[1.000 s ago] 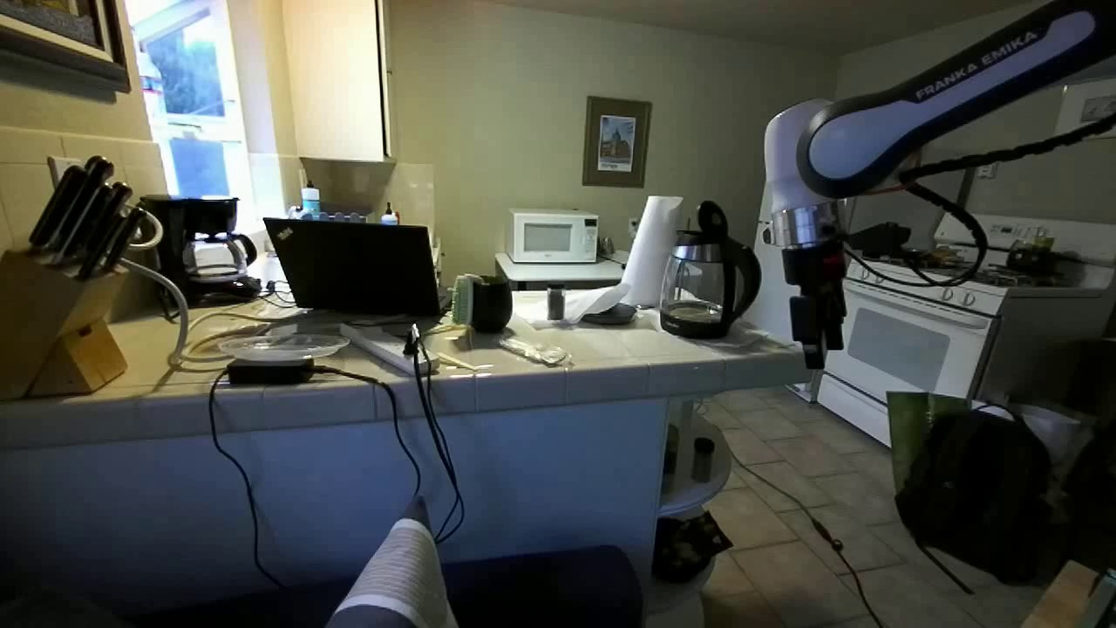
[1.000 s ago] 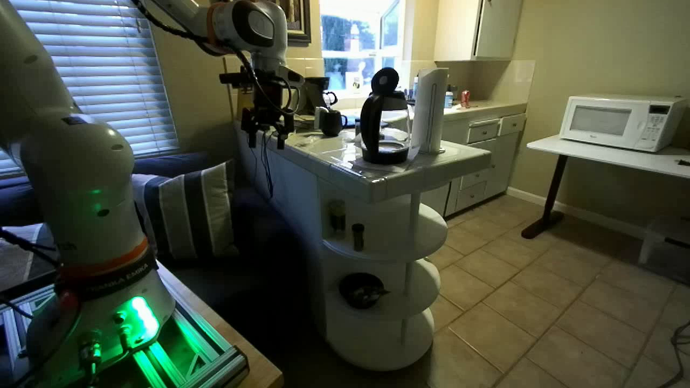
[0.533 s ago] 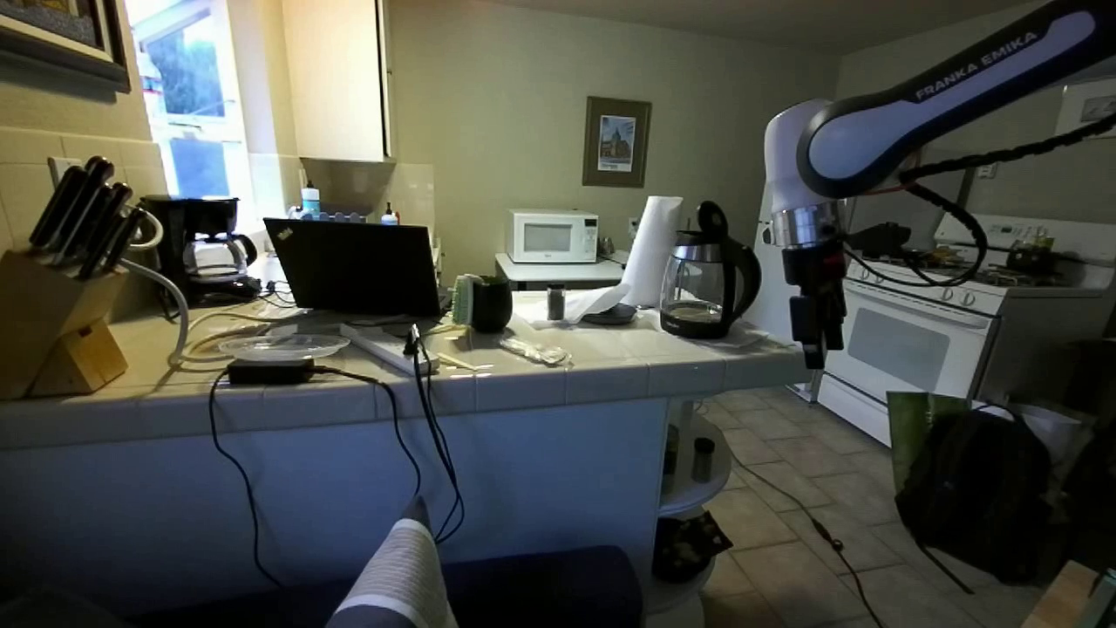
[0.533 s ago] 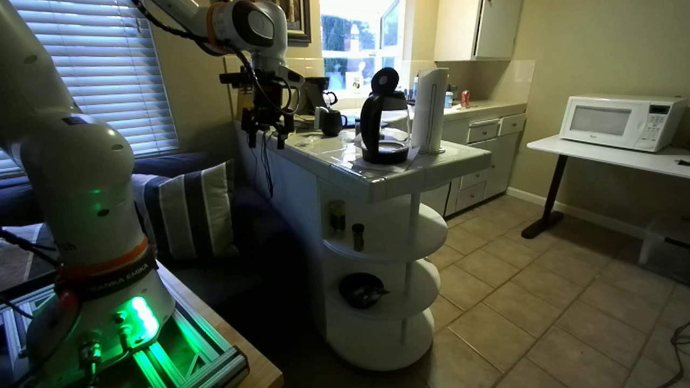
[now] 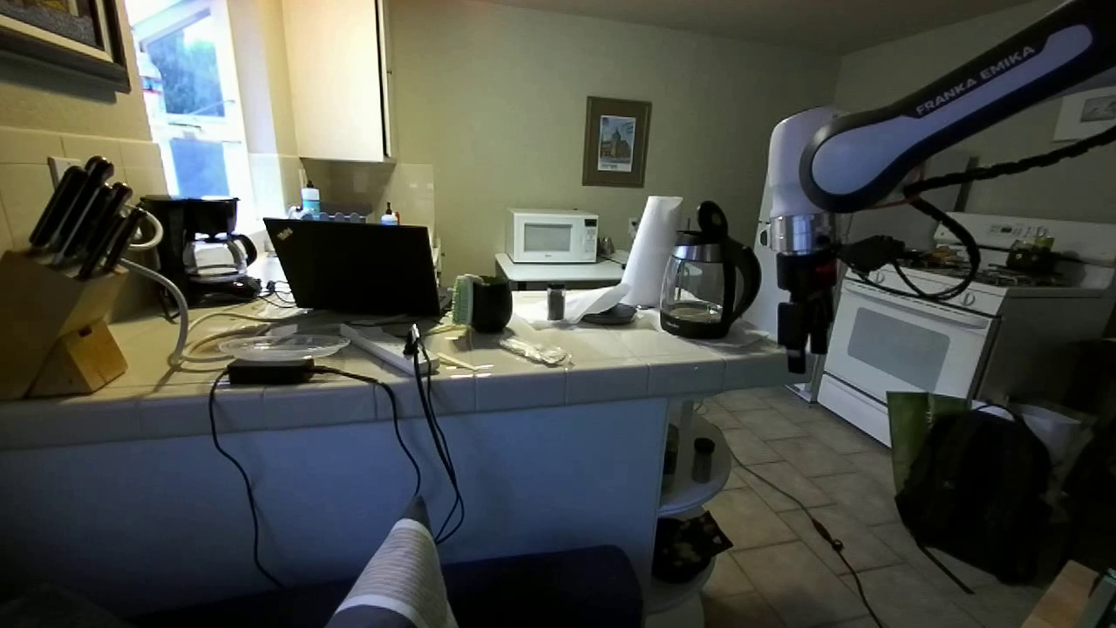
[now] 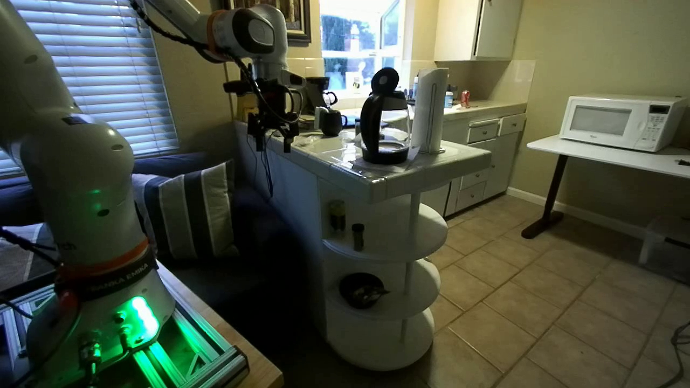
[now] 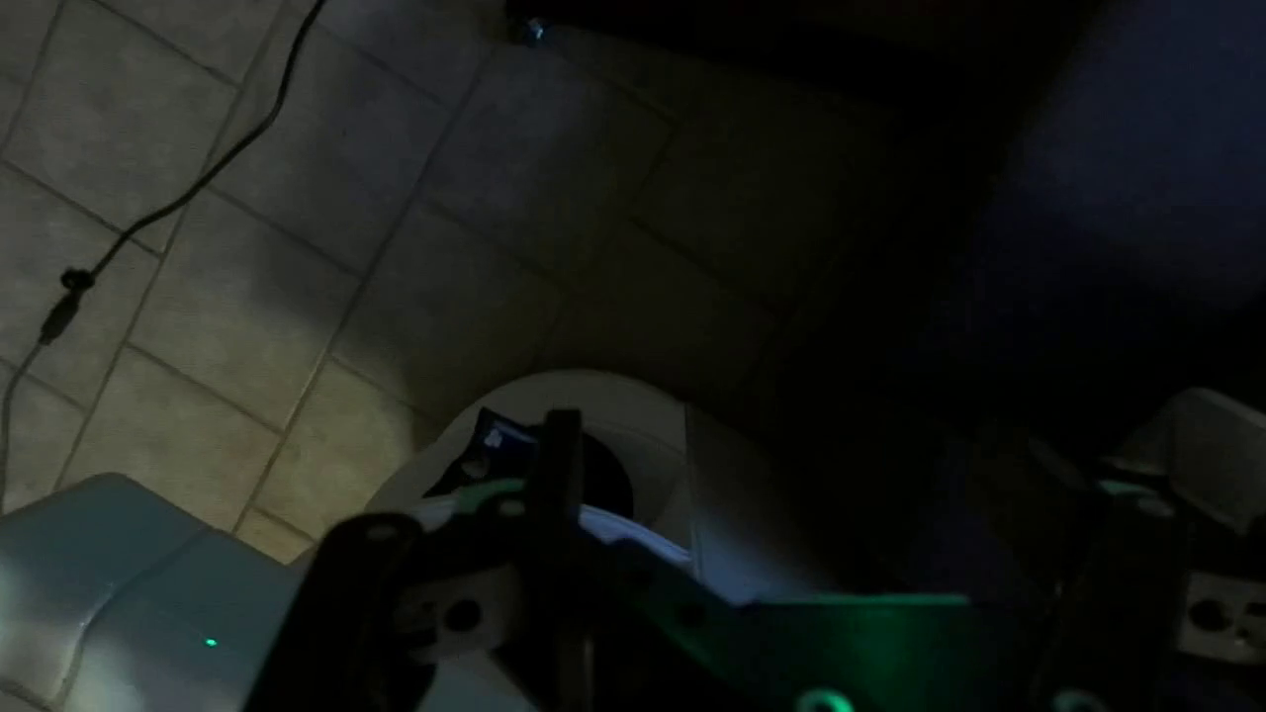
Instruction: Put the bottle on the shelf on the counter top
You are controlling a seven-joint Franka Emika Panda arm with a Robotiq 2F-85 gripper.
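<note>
Two small dark-capped bottles stand upright on the top round shelf (image 6: 401, 237) at the island's end. The slimmer bottle (image 6: 358, 237) is in front, and the wider bottle (image 6: 337, 216) is behind it. In an exterior view the slimmer bottle (image 5: 703, 460) shows clearly and the wider one (image 5: 670, 452) is partly hidden by the panel. The pale tiled counter top (image 6: 458, 156) is above the shelf. My gripper (image 6: 274, 143) points down, open and empty, apart from both bottles. It also shows beside the counter end (image 5: 805, 351). The dark wrist view shows the gripper (image 7: 806, 465) spread; the bottles are hidden there.
On the counter stand a glass kettle (image 6: 385, 129), a paper towel roll (image 6: 431, 110), a dark mug (image 5: 492, 303), a small jar (image 5: 555, 302) and a laptop (image 5: 353, 266). A bowl (image 6: 361, 291) sits on the shelf below. A striped pillow (image 6: 188, 215) is near the arm base.
My gripper has moved slightly and lowered a little: leftward in the exterior view with the stove, rightward in the exterior view with the arm base. The bottles have not moved.
</note>
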